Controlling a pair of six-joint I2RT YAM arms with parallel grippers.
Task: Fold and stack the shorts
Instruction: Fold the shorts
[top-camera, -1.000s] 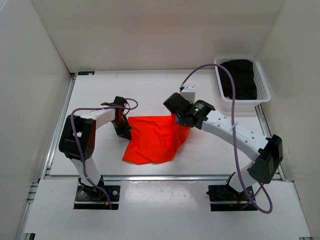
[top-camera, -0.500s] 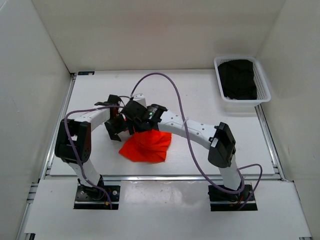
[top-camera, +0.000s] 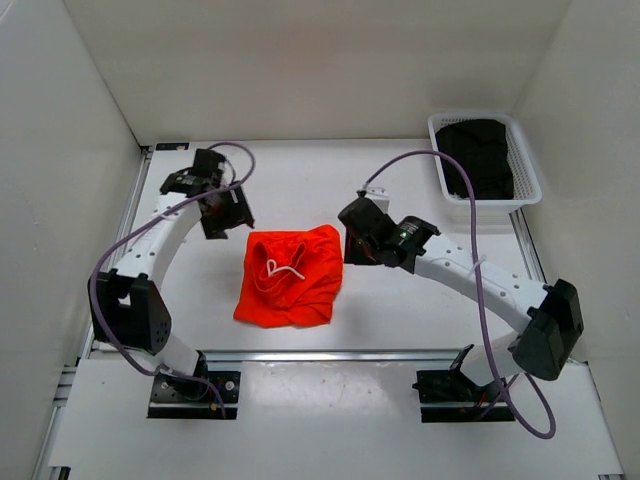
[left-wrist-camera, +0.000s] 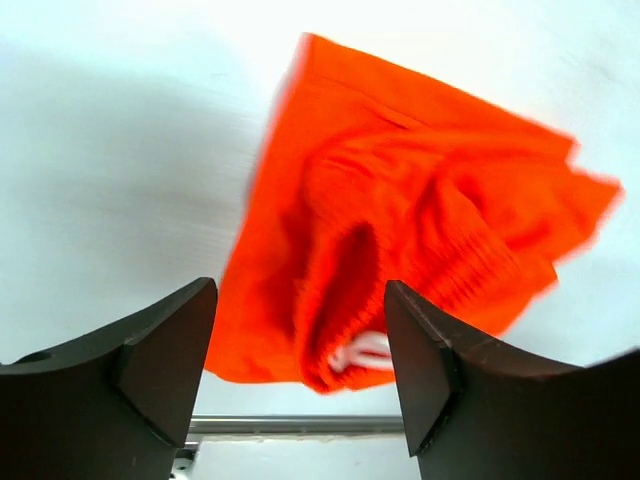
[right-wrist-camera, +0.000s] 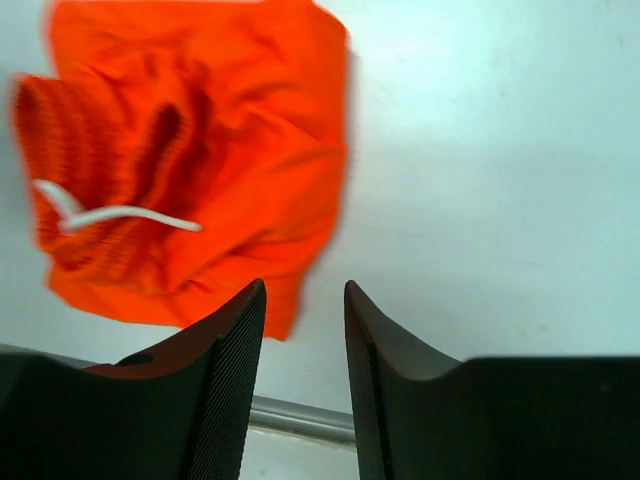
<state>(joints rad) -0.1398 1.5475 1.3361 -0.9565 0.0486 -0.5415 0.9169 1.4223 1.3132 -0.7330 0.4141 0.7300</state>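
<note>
Overhead, your left pincer (top-camera: 228, 222) hangs above the far-left part of the worktop (top-camera: 300, 175), clear of the cloth and well apart from it. In its wrist view both fingers (left-wrist-camera: 150, 370) stand spread wide with nothing between them. Your right pincer (top-camera: 350, 242) sits just beside the right edge of the garment. It does not touch the fabric. In its wrist view the fingers (right-wrist-camera: 225, 380) stand only slightly apart, a narrow gap showing bare worktop, and they pinch nothing.

Between the two pincers lie the shorts (top-camera: 292, 280), bright orange-red, resting on the worktop near its front edge and roughly centred between your arms. They form a compact, rumpled, roughly rectangular bundle rather than a crisp flat fold. The ribbed elastic waistband (right-wrist-camera: 60, 140) is bunched on top toward the bundle's left side, and the white drawstring (top-camera: 283, 269) lies loose across it.

At the far-right corner stands a white basket (top-camera: 528, 170), well apart from the shorts, holding a black garment (top-camera: 478, 155).
</note>
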